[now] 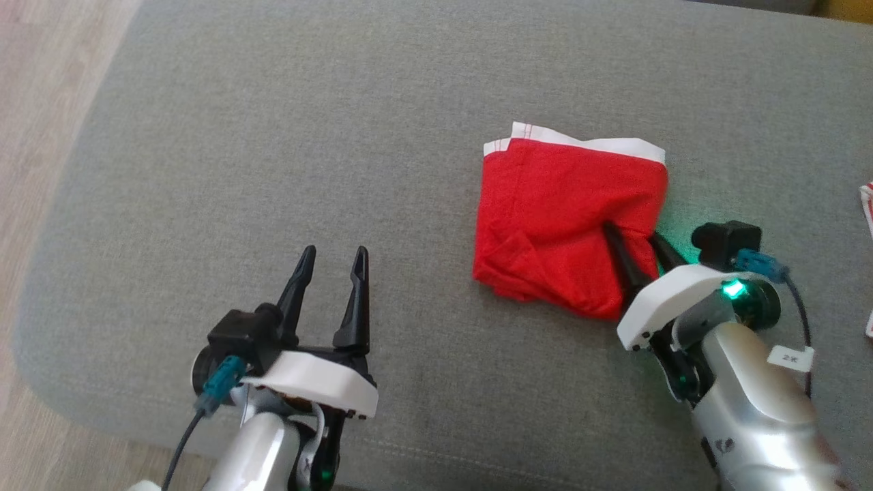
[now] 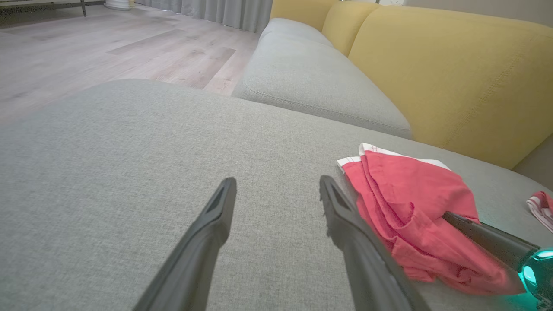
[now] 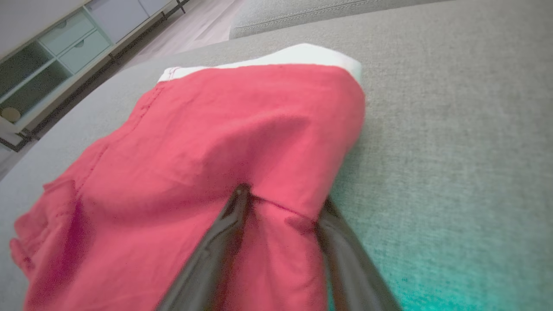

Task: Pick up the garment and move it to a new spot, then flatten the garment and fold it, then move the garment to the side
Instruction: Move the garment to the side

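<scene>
Red garment (image 1: 569,198) with a white band along its far edge lies crumpled and roughly folded on the grey sofa seat (image 1: 273,136), right of centre in the head view; it rests flat on the cushion, not lifted.

Right gripper (image 1: 631,232) sits at the garment's near right corner; its two dark fingers are spread, not pressed together. In the right wrist view the gripper (image 3: 285,195) straddles a ridge of the red garment (image 3: 216,129): the left finger lies on top of the cloth, the right finger sits at the cloth's edge against the seat; a fold of fabric is between them. Cannot tell whether the cloth is squeezed yet; green light from the wrist glows on the cushion beside it.

Left gripper (image 1: 335,252) is over bare cushion, well apart from the garment and to its left; fingers spread wide, nothing between them. In the left wrist view the left gripper (image 2: 277,181) points across the seat (image 2: 129,151), with the garment (image 2: 410,203) just beyond its right finger, not touching as far as can be seen; one finger of the right gripper (image 2: 484,235) pokes into the cloth there.

Yellow backrest (image 2: 432,65) is behind the seat; wooden floor (image 1: 41,102) is on the left; another red and white cloth (image 1: 867,204) is at the right edge, apart from the garment.
</scene>
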Available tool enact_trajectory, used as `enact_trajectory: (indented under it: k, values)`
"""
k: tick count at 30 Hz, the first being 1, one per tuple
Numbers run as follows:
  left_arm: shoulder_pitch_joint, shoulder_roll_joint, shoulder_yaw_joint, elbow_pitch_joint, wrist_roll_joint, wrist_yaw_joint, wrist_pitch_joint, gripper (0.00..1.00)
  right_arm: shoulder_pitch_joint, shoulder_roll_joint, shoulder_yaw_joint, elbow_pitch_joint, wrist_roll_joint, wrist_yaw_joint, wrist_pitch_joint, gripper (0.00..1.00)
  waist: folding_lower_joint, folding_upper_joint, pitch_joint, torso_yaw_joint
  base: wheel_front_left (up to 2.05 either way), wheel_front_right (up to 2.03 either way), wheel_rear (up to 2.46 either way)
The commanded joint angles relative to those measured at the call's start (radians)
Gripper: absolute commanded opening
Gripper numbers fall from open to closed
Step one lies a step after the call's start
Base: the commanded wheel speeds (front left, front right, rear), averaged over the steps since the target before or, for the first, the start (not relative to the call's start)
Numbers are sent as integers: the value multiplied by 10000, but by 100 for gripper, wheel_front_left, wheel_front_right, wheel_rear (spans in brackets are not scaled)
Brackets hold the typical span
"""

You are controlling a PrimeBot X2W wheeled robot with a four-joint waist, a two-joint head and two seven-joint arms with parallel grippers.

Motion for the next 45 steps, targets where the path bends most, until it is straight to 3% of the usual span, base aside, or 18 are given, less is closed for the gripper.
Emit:
enact_trajectory:
  k: [1,7,13,22,23,29,33,38,41,45]
  values:
    - [-344,24,339,-379,-49,64,-122,100,-213,-80,445,-63,-219,35,-248,0,0,0,13,-51,0,0,0]
    - [-364,24,463,-342,41,43,-122,100,-622,-630,1083,179,-1535,35,-1234,0,0,0,-163,-550,0,0,0]
    - [-439,24,546,-304,141,-38,-122,100,-951,-1358,1747,-16,-2501,35,-1602,0,0,0,-372,-1468,0,0,0]
    - [-974,24,496,-234,458,-245,-122,100,-1810,-4272,4135,-1721,-2319,35,-722,0,0,0,47,-3277,0,0,0]
    - [-974,24,496,-234,458,-245,-122,100,-1810,-4272,4135,-1721,-2319,35,-722,0,0,0,47,-3277,0,0,0]
    - [-1655,24,460,-167,704,-402,-122,100,-2992,-6492,5551,-2597,-1747,35,-236,0,0,0,926,-4023,0,0,0]
    - [-2164,24,386,-120,829,-477,-122,100,-3687,-7610,6230,-2689,-1429,35,-152,0,0,0,1557,-4271,0,0,0]
    - [-2653,24,417,-73,963,-533,-122,100,-4193,-8483,6559,-2558,-1231,35,-11,0,0,0,2196,-4432,0,0,0]
    - [-2854,24,444,-40,1021,-592,-122,100,-4419,-9006,6784,-2449,-1719,35,330,0,0,0,2449,-4444,0,0,0]
    - [-3030,24,499,-16,1040,-626,-122,100,-4512,-9189,6368,-2133,-1703,35,473,0,0,0,2688,-4427,0,0,0]
